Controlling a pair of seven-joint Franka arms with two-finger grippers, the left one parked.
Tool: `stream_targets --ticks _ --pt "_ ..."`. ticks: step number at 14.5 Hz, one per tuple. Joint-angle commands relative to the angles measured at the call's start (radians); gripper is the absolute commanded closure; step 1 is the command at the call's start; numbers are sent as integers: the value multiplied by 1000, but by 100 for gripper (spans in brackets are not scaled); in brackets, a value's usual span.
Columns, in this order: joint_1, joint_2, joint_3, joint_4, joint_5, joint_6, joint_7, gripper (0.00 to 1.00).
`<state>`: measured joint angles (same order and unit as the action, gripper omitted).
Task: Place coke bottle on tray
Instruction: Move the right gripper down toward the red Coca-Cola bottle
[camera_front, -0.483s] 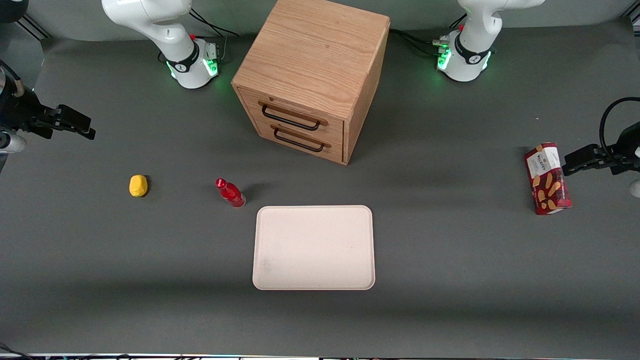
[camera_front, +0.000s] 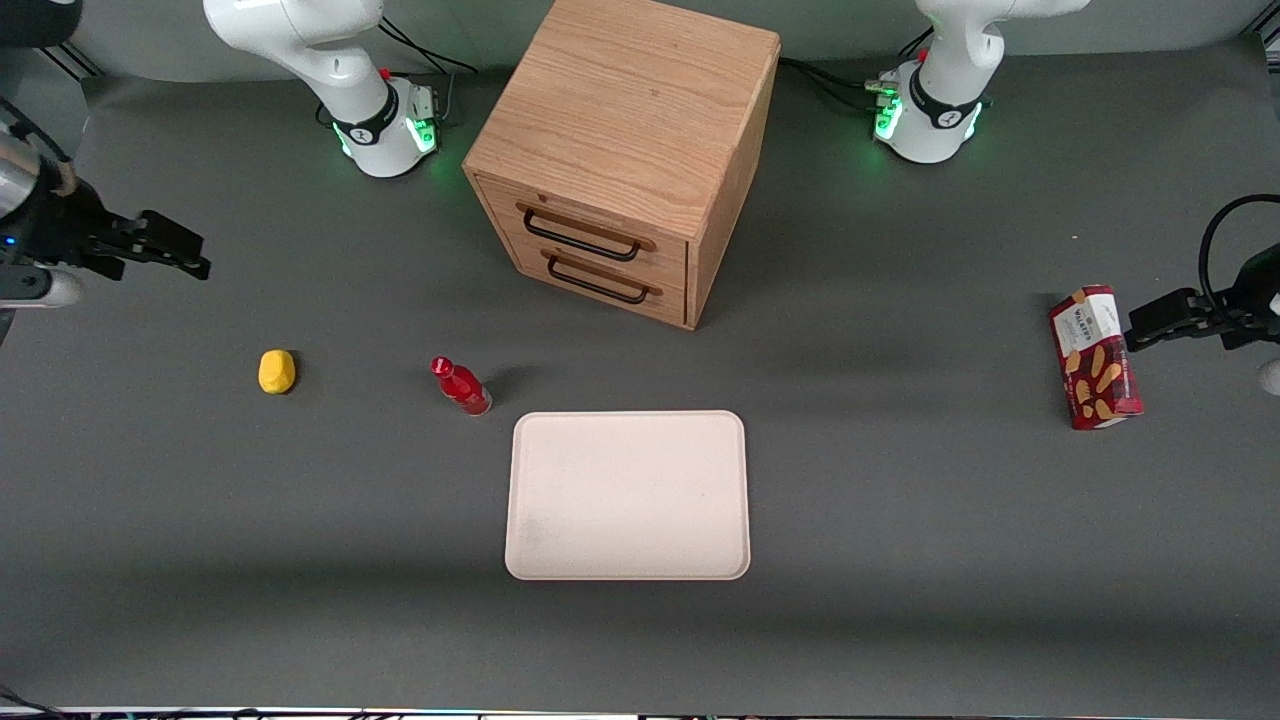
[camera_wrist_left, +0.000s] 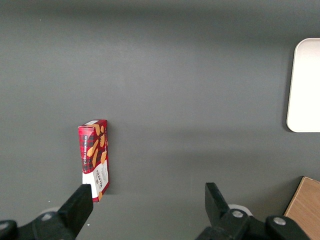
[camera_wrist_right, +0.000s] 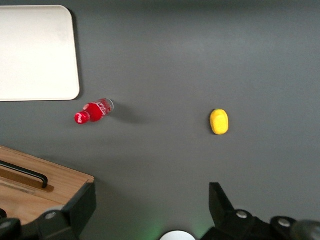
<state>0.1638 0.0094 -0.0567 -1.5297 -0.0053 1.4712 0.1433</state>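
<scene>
Dark grey worktop (camera_front: 900, 520) carries everything. Wooden drawer cabinet (camera_front: 625, 150) stands upright near the middle of the worktop, farther from the front camera than the other items; light oak grain, turned at an angle so one corner faces the camera. Two drawers stacked on its front, each with a black bar handle, both shut: upper handle (camera_front: 581, 237), lower handle (camera_front: 598, 283). Yellow lump (camera_front: 276, 371) sits toward the working arm's end, rounded, alone, well apart from the cabinet. Red biscuit box (camera_front: 1094, 357) lies flat toward the parked arm's end, biscuit pictures and a white label on its top face.
</scene>
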Motion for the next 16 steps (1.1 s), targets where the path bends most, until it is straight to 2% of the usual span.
stream_targets --ticks 1,7,9,13,16 --pt "3 64 105 26 4 52 143 0" --pt "5 230 242 19 7 187 271 0" --pt "6 279 245 -7 4 247 271 0" --pt "10 279 245 -194 1 444 271 0" --pt "23 267 245 -302 -4 534 271 0"
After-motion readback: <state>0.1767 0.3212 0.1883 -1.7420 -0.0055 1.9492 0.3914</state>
